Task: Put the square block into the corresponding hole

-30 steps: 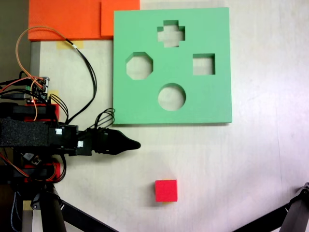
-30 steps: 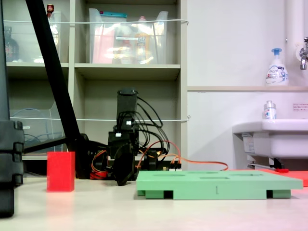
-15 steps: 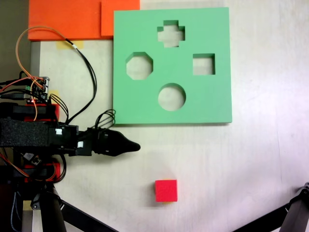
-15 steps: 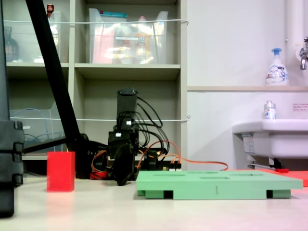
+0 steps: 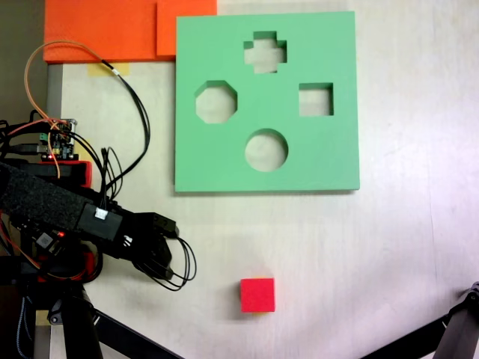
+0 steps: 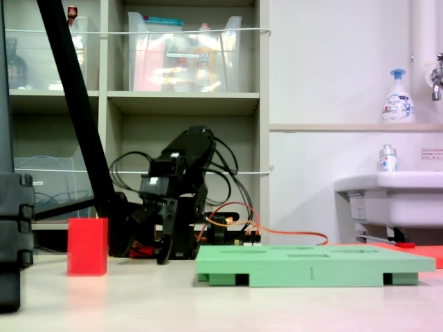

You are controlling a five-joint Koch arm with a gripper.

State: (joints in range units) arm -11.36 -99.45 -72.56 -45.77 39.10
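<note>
In a fixed view from above, the square block (image 5: 257,295), a small red cube, rests on the pale table below the green foam board (image 5: 209,164). The corresponding hole (image 5: 316,99) is the square cut-out at the board's right, with nothing in it. My gripper (image 5: 161,253) hangs folded under the arm at the left, well left of the block and not touching it. Its jaws are part open. From the low side, the block (image 6: 88,246) stands left of my gripper (image 6: 165,253), and the board (image 6: 311,266) lies flat to the right.
The board also has cross (image 5: 265,52), octagonal (image 5: 216,102) and round (image 5: 266,149) cut-outs. Orange foam sheets (image 5: 105,30) lie at the top left. Loose cables (image 5: 131,97) and tripod legs (image 5: 112,333) surround the arm's base. Another black leg (image 5: 456,329) enters at the bottom right.
The arm has swung toward the block's side of the table. The gripper, earlier pointing straight down beside the board's lower edge, now points down at a slant. Block and board have not moved.
</note>
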